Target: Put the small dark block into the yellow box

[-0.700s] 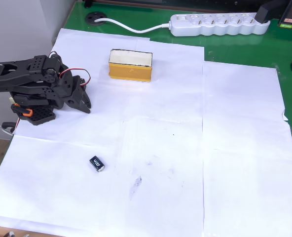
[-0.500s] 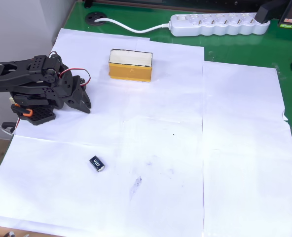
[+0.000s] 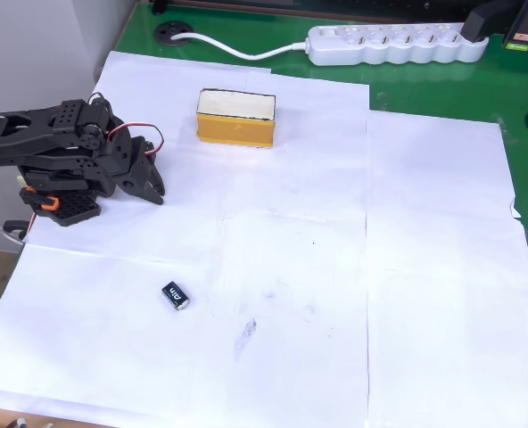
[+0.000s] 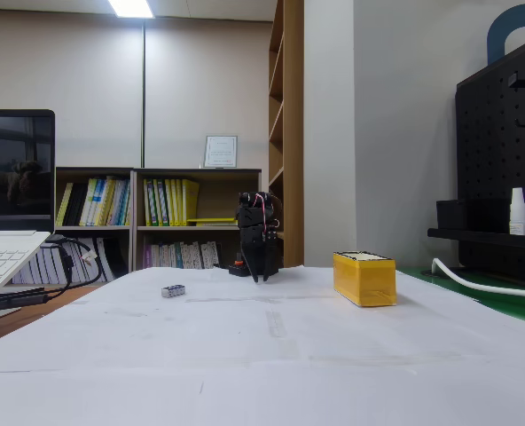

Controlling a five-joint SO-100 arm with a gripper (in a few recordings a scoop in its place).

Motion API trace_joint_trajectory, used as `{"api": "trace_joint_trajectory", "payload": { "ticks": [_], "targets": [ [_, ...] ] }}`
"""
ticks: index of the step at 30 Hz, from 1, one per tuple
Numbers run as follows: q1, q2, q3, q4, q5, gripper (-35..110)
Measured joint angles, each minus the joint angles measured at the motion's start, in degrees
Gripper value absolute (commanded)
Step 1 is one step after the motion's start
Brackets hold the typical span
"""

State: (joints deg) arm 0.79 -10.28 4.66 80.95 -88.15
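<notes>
Black small dark block point(image 3: 176, 295) lies on white paper, well apart from the empty, closed end effector point(image 3: 155, 189).

Beige wall point(image 4: 85, 80), low bookshelf point(image 4: 147, 217), ceiling light point(image 4: 131, 8).

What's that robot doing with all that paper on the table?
Nothing is being handled yet. The black arm is folded up at the table's left edge in the overhead view, its gripper pointing down near the paper and holding nothing. The small dark block lies alone on the white paper. The yellow box sits farther back, empty.
</notes>
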Motion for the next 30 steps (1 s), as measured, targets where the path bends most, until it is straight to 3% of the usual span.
{"api": "trace_joint_trajectory", "payload": {
  "ticks": [30],
  "targets": [
    [0.2,0.0,0.0,0.0,0.4,5]
  ]
}}
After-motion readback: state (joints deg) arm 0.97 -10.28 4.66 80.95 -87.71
